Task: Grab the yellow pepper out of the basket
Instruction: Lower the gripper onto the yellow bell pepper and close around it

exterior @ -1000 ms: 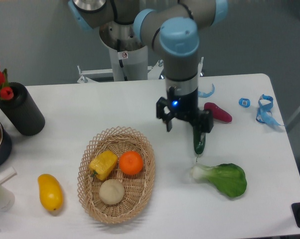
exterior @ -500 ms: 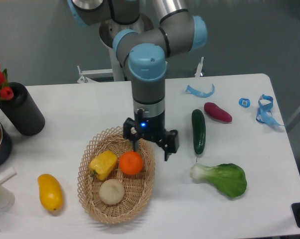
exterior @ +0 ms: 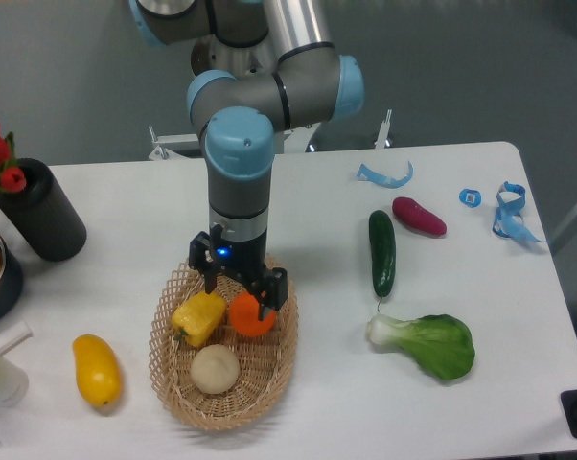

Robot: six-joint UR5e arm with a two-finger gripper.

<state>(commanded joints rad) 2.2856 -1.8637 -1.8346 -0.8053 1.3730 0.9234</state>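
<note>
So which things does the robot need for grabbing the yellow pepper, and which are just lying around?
Needed: yellow pepper, basket, pincer.

Just lying around: orange, pale round vegetable, mango, cucumber, bok choy, purple vegetable, black vase.

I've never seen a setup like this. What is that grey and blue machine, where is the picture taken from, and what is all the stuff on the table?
It is a jointed robot arm, seen by one fixed camera looking down from the front. At its tip is a gripper whose two jaws stand open and hold nothing, right over a wicker basket. In the basket lie a yellow pepper, an orange and a pale round item. On the white table lie a mango-like fruit, a cucumber and a leafy green.
</note>
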